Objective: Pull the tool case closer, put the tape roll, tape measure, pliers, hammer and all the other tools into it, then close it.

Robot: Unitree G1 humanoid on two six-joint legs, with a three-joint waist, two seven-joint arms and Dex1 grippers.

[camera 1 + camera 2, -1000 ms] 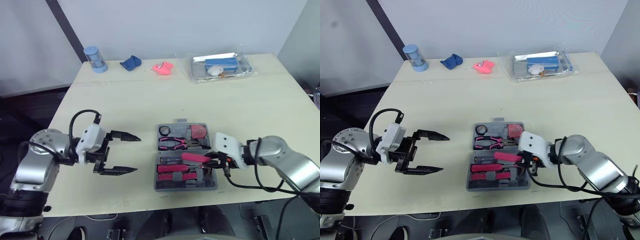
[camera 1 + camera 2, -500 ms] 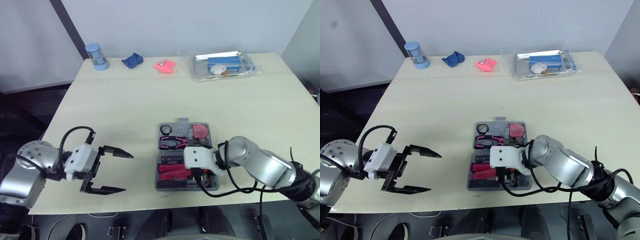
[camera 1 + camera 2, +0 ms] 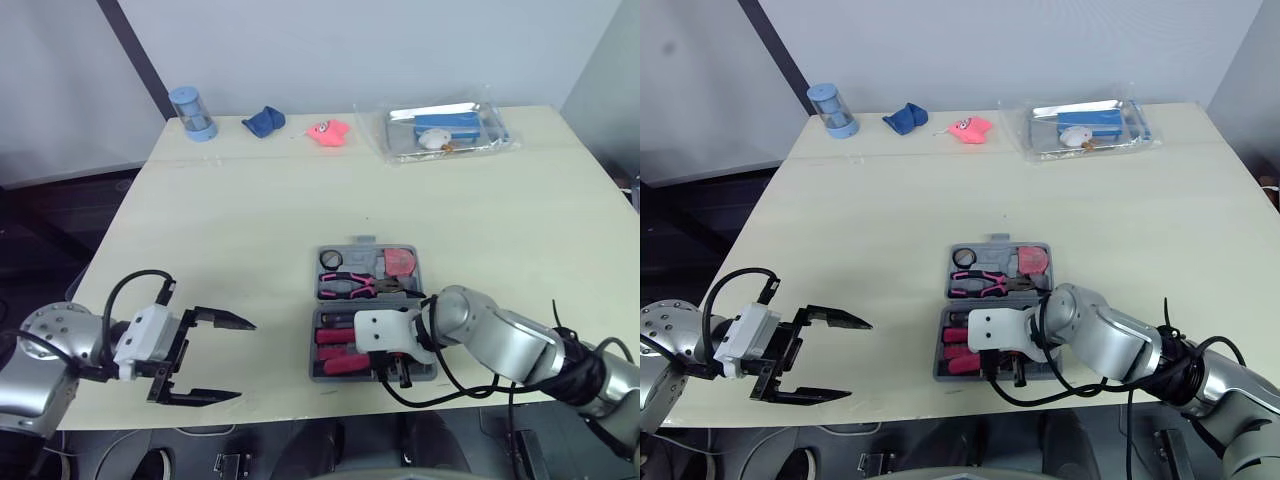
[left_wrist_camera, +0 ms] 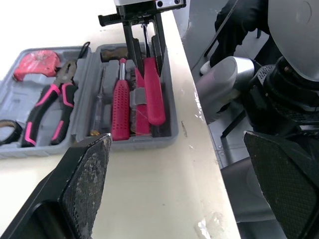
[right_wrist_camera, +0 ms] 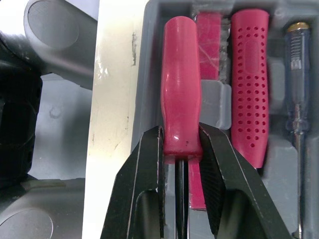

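Tool case (image 3: pixel 365 250) lies open at the table's (image 3: pixel 250 220) near edge, centre-right; right gripper (image 5: pixel 181 134) grasps a red-handled screwdriver (image 5: pixel 180 74) in its near half, left gripper (image 3: pixel 245 359) spread wide, near left.

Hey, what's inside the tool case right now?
The tool case holds pliers, a tape roll, a pink tape measure and red-handled tools; the right gripper grips one red screwdriver. What lies under its wrist is hidden.
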